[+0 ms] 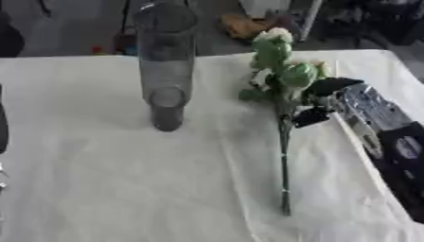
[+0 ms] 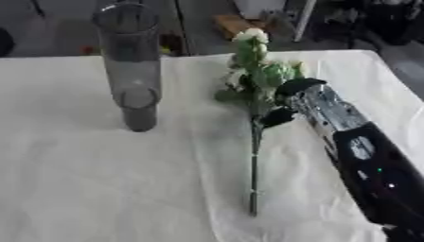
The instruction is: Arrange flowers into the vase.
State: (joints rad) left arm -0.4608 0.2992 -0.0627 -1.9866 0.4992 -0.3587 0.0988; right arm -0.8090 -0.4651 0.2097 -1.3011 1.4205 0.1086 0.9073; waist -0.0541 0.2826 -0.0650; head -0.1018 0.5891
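The robot's right hand [image 2: 291, 101] closes in on a flower stem [image 1: 284, 156] at the right of a white-covered table [image 1: 108, 179], its dark fingers still open beside the stalk just below the pale green and cream blooms [image 1: 278, 56]. The stem appears to lie nearly flat, its cut end near the cloth toward the near edge, though whether that end touches the cloth cannot be told. The step in hand looks like the pick-up and carry: the flower is not yet gripped, nor in the vase [image 1: 165, 66], a tall, clear cylinder that stands well apart to the left, toward the far side of the table, and looks empty. The next move likely calls for gripping the stem, lifting its end above the vase's rim, carrying it left, then lowering it straight in. The vase's mouth is wide, but its height leaves little margin; a knock could tip it. Nothing lies between flower and vase. A sliver of the left hand shows at the left edge. Clutter sits on the floor beyond the far edge.
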